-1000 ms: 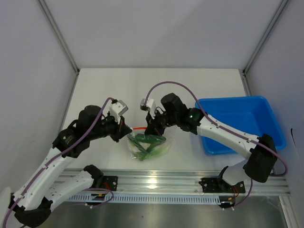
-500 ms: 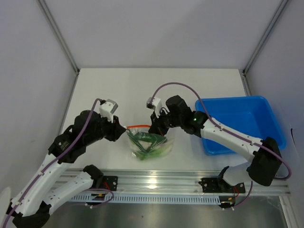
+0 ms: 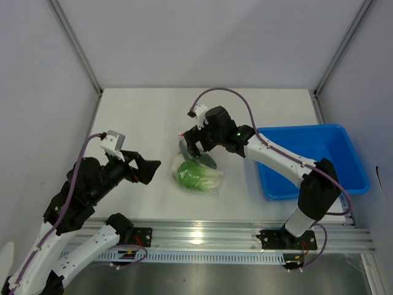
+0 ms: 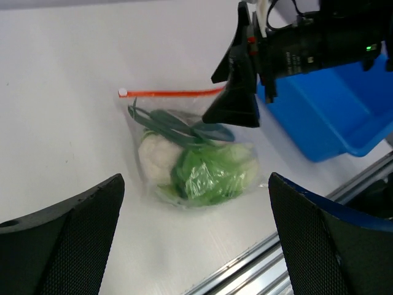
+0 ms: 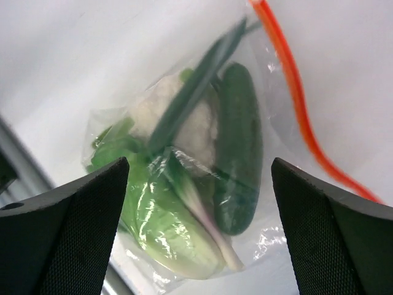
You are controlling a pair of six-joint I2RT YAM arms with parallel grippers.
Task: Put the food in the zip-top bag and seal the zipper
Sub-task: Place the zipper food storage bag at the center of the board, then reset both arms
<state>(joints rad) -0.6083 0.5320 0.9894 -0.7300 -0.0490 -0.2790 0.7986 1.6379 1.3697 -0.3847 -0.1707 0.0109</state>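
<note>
The zip-top bag (image 3: 202,174) lies flat on the white table with the food (image 3: 192,174) inside it: a leafy green with a pale stalk (image 5: 169,218), a dark long piece (image 5: 239,147) and a whitish lump (image 4: 153,157). The zipper (image 4: 172,93) shows as one straight orange-red strip along the bag's far edge (image 5: 293,92). My left gripper (image 3: 149,169) is open, left of the bag and clear of it. My right gripper (image 3: 195,146) is open too, hovering well above the bag's zipper end, with nothing between its fingers (image 5: 73,227).
A blue rectangular bin (image 3: 310,158) stands right of the bag, close to the right arm's forearm. The metal rail of the table's near edge (image 4: 258,264) runs just in front of the bag. Grey walls enclose the back and sides.
Both grippers have opened and let go of the bag, which has dropped flat onto the table. The left arm has pulled back to the left; the right gripper has moved slightly toward the back.
</note>
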